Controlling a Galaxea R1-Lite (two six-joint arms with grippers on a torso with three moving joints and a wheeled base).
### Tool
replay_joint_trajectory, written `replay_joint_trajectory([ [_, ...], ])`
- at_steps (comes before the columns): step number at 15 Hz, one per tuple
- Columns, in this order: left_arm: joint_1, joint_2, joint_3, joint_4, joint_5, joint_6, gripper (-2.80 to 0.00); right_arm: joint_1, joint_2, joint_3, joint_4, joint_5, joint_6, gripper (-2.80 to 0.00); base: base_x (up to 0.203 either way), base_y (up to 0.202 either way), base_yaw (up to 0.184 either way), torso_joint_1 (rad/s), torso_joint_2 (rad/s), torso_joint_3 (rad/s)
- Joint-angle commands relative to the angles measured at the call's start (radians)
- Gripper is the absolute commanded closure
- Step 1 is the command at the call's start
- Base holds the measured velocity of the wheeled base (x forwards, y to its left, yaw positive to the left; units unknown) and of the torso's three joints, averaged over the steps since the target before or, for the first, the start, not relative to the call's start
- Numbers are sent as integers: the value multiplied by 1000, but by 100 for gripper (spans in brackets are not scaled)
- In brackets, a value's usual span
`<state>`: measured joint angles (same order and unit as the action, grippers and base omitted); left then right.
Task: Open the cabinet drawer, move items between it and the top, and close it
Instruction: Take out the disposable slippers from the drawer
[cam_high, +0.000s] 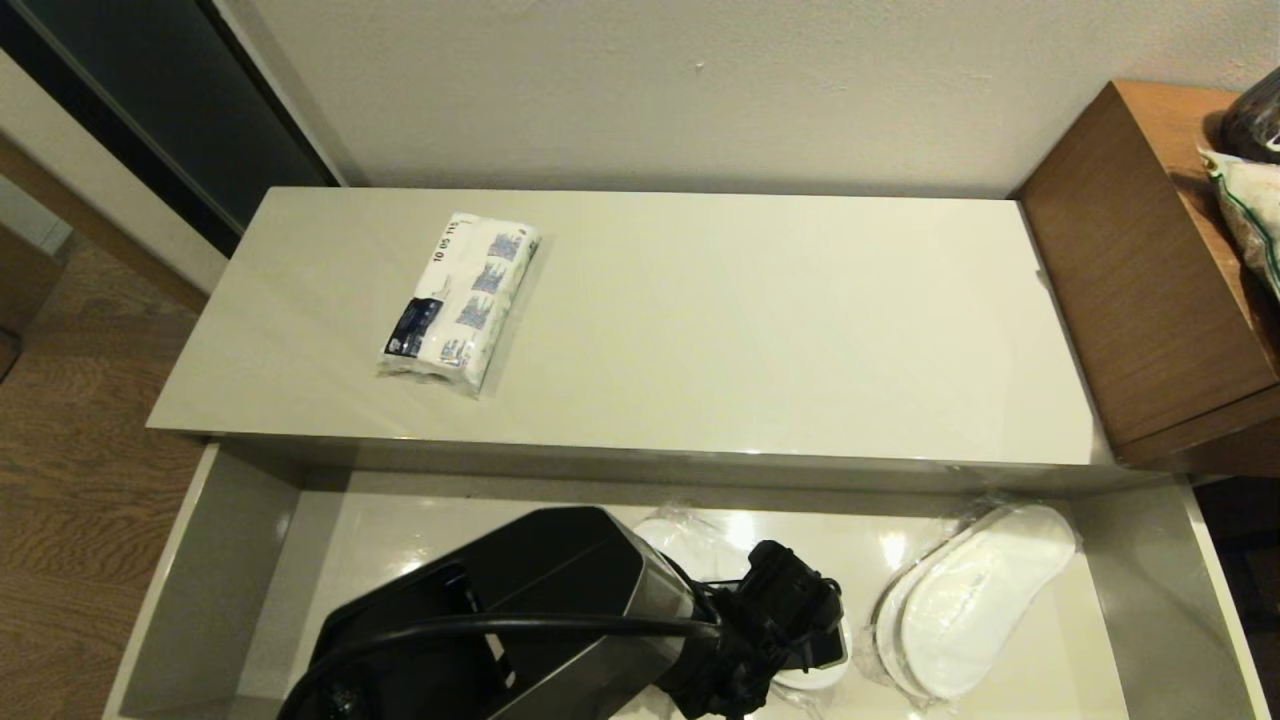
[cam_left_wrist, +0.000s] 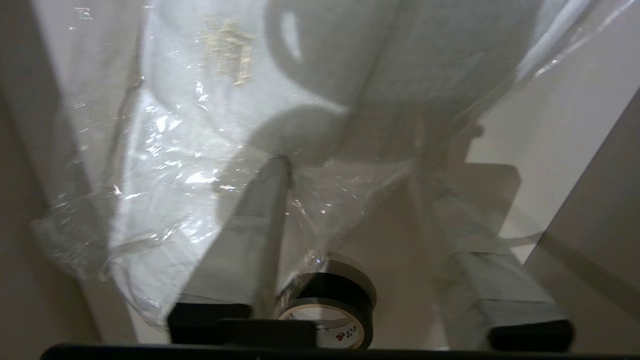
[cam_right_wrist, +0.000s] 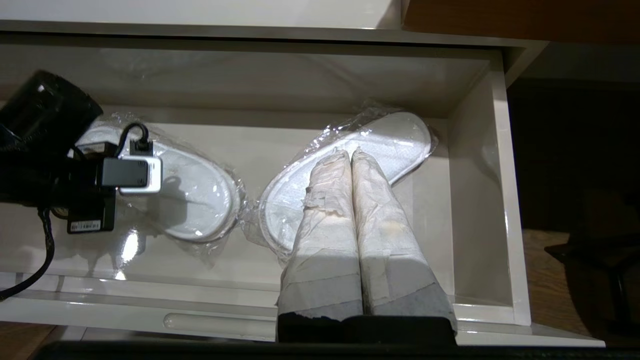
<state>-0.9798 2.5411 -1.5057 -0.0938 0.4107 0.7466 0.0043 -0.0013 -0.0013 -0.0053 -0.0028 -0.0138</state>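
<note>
The cabinet drawer (cam_high: 215, 560) is pulled out below the top (cam_high: 750, 330). A white tissue packet (cam_high: 462, 300) with blue patches lies on the top, toward its left. Two packs of white slippers in clear plastic lie in the drawer, one in the middle (cam_high: 690, 540) and one at the right (cam_high: 975, 605). My left gripper (cam_left_wrist: 355, 165) reaches down onto the middle pack (cam_left_wrist: 210, 150). Its fingers (cam_left_wrist: 260, 225) stand apart, open, with the pack's plastic film between them. My right gripper (cam_right_wrist: 351, 152) is shut with nothing in it, above the drawer's front over the right pack (cam_right_wrist: 400, 135).
A small black tape ring (cam_left_wrist: 330, 310) sits on the drawer floor beside my left fingers. A taller brown wooden unit (cam_high: 1130, 300) stands at the right with bagged goods (cam_high: 1250, 210) on it. The wall runs behind the cabinet, wood floor to the left.
</note>
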Motion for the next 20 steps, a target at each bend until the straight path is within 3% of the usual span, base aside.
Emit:
replay_joint_trajectory([
  [1,0,-39,-4,-3,4,-3,0,0,0,0,0,0,0,0,0,0,0,0,0,0],
  [9,-2,-156,16,8,40,-100,0,0,1,0,-1,0,-1,0,0,0,0,0,0,0],
  [18,-4,-132,88,3,90,-106,0,0,1,0,0,0,0,0,0,0,0,0,0,0],
  [19,-5,-120,84,0,91,-105,-280,0,1,0,0,0,0,0,0,0,0,0,0,0],
  [20,-5,-111,76,-3,92,-105,-280,0,1,0,0,0,0,0,0,0,0,0,0,0],
])
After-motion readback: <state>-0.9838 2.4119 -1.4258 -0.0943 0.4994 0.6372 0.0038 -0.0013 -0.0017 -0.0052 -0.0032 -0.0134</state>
